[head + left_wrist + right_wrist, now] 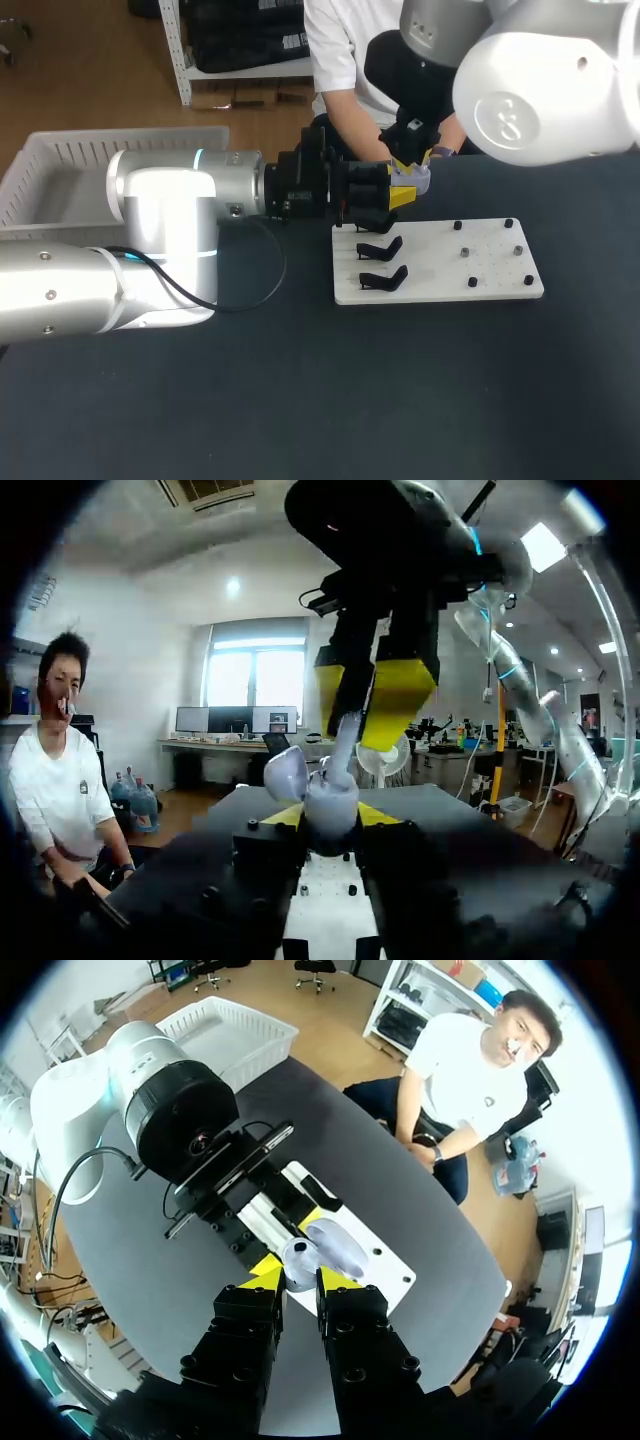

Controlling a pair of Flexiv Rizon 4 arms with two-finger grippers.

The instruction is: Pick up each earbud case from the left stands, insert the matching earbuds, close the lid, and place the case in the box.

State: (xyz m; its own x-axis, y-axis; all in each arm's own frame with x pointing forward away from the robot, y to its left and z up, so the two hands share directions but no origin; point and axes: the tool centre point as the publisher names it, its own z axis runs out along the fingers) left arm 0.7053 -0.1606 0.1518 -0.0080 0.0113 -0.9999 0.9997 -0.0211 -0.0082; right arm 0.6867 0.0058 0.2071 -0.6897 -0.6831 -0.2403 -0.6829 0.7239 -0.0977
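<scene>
Lavender case (330, 808) in left end effector (330, 818), right one (365, 705) pinching earbud (345, 742)

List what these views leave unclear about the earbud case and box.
Head view: the earbud case is partly hidden by both grippers.
Left wrist view: the case's inside does not show; its contents cannot be told.
Head view: the box is partly covered by the left arm.

You're looking across a dark, matte worktop (300, 400) that stands on a light brown wooden floor (90, 70), with a white metal shelving unit (240, 40) holding dark goods just beyond its far edge. Past it, the left wrist view gives you a pale wall (130, 680), a wide bright window (252, 675) above a desk with monitors (230, 720), and round ceiling lights (232, 585).
</scene>
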